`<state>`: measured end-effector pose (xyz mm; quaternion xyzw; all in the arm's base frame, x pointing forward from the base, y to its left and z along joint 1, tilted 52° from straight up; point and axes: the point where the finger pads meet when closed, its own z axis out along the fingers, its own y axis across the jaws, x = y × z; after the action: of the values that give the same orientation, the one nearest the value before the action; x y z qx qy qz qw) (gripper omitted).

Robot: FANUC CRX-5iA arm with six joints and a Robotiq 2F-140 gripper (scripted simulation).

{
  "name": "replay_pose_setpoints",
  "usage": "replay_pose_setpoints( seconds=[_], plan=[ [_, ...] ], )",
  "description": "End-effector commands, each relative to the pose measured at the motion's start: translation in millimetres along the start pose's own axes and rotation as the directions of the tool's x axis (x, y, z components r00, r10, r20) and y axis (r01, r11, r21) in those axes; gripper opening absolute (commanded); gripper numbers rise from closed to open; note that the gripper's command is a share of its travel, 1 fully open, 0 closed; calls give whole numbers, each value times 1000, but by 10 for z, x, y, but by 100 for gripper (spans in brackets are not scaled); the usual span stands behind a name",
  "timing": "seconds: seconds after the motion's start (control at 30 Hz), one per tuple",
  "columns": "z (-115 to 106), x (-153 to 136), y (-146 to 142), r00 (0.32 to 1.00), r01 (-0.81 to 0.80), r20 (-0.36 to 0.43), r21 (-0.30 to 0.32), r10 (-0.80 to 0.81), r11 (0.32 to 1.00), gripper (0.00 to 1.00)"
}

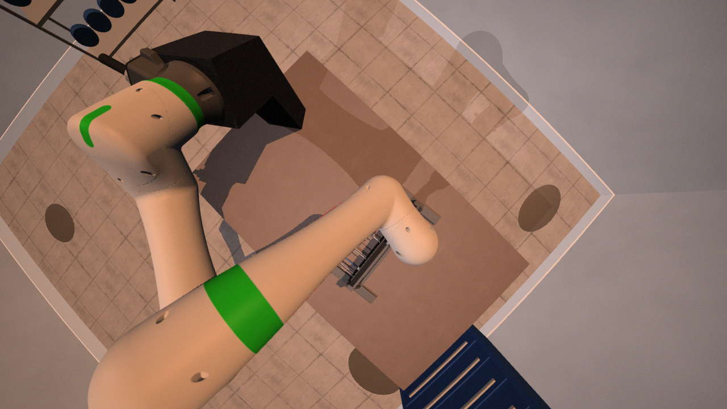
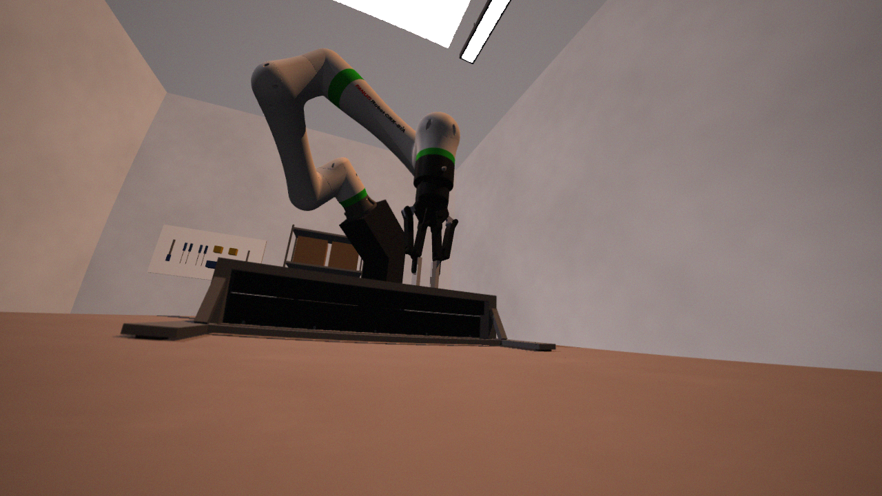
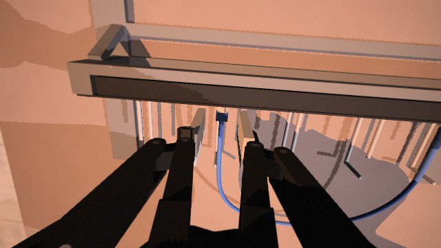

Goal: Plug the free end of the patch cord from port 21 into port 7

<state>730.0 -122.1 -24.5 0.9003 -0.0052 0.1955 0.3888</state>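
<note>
The grey rack [image 1: 363, 260] [image 2: 308, 272] [image 3: 241, 97] stands on the brown table [image 1: 431, 305] [image 2: 431, 419] [image 3: 52, 155]. In the wrist view I look down over its top bar onto the port face. The blue patch cord [image 3: 223, 193] loops over the table, and its dark blue plug [image 3: 222, 116] sits at the rack face, its tip hidden under the bar. The cord's other end [image 3: 428, 158] rises to the rack at the far right. My gripper [image 3: 221, 122] [image 2: 427, 278] is partly open; its fingers stand on either side of the plug without touching it. The port numbers are hidden.
Several thin pale rods [image 3: 372, 141] hang along the rack face. The arm's dark pedestal [image 1: 238, 76] stands at the table's back. A blue cabinet [image 1: 457, 376] stands beside the table. A shelf [image 2: 320, 246] and a tool board [image 2: 203, 249] stand at the far wall.
</note>
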Motion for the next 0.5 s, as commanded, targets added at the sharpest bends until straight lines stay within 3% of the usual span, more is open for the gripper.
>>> replay_pose_setpoints(
  seconds=[0.0,0.47],
  plan=[
    [-45,0,-1,1000,0,0,0,0,1000,22],
    [-469,-9,-1,1000,0,0,0,0,1000,22]
  ],
)
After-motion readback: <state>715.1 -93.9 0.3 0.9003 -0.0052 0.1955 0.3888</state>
